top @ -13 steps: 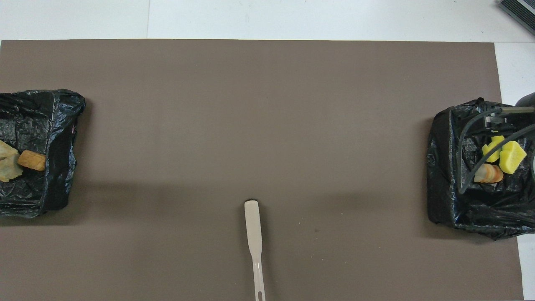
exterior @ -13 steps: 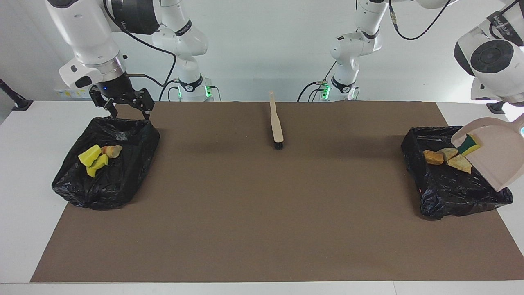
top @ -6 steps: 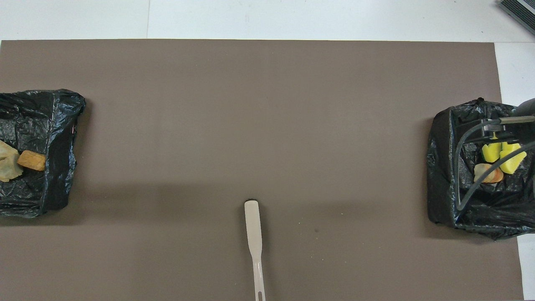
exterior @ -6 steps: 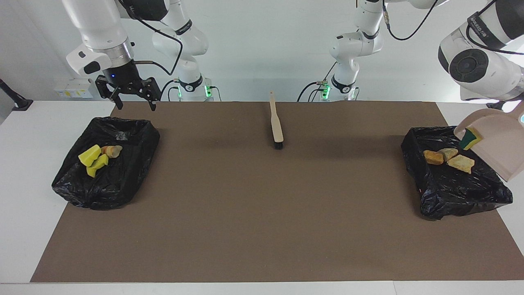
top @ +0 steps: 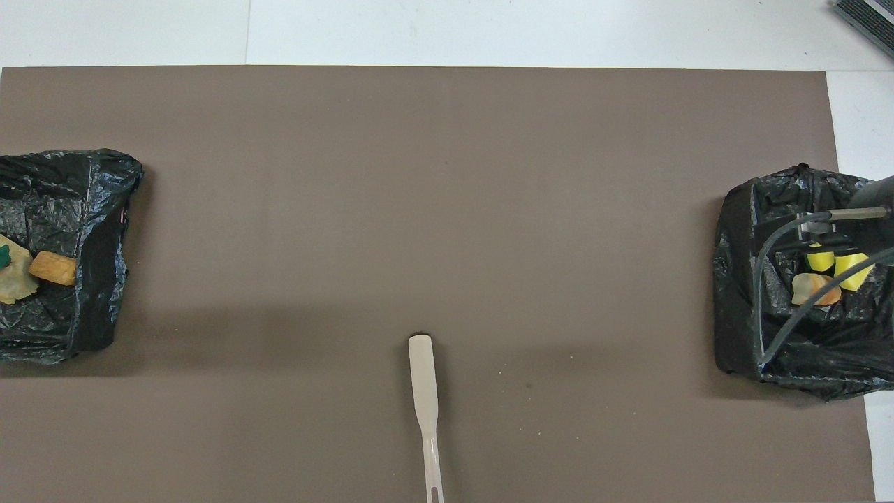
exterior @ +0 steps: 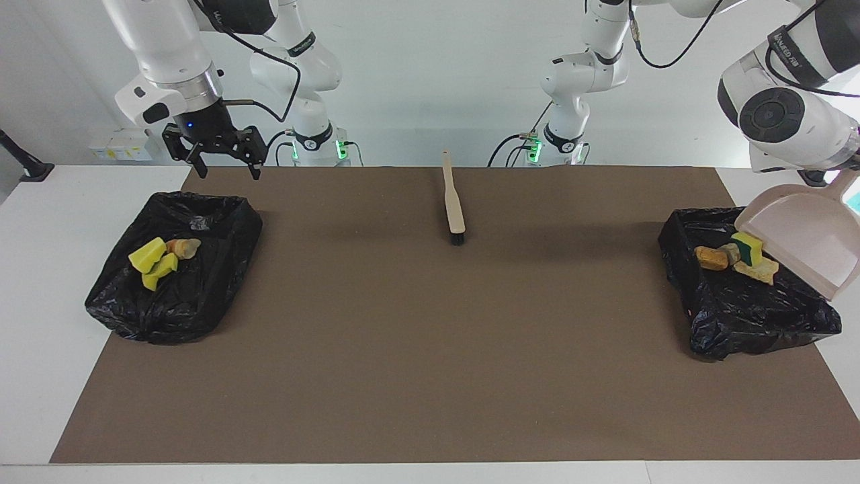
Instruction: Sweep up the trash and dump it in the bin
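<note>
A brown mat [exterior: 430, 336] covers the white table [exterior: 40, 282] before a pale wall. The right gripper [exterior: 224, 166] hangs open and empty above one black-lined bin [exterior: 201, 282]. The left gripper, out of view, grips the dustpan [exterior: 806, 235] tilted over the other bin [exterior: 752, 316], where the trash [exterior: 736, 257] lies.

You have the beige dustpan [exterior: 803, 245] tilted over the bin [exterior: 746, 299] at the left arm's end, a green-backed sponge [exterior: 747, 248] at its lip. The right gripper [exterior: 224, 171] hangs open above the other bin [exterior: 201, 282]. The brush [exterior: 453, 202] lies between.
</note>
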Action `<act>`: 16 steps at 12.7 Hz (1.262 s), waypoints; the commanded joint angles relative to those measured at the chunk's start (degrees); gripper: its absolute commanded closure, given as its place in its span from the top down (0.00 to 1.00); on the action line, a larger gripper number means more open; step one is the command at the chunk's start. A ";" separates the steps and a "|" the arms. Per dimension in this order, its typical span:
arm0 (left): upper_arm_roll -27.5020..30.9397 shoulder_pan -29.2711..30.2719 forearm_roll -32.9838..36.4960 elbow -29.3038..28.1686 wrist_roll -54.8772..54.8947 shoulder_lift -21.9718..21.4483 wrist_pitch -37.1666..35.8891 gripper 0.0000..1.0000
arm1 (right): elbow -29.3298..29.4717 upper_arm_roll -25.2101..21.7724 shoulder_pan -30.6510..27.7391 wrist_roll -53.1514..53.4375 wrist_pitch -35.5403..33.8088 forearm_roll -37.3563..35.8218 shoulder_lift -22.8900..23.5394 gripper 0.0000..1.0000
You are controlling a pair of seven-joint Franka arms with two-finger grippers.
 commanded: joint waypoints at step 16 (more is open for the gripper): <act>-0.16 -2.64 -57.05 2.53 -18.52 -6.07 -0.30 0.00 | -5.04 0.03 -1.37 1.14 3.57 1.49 -3.73 1.00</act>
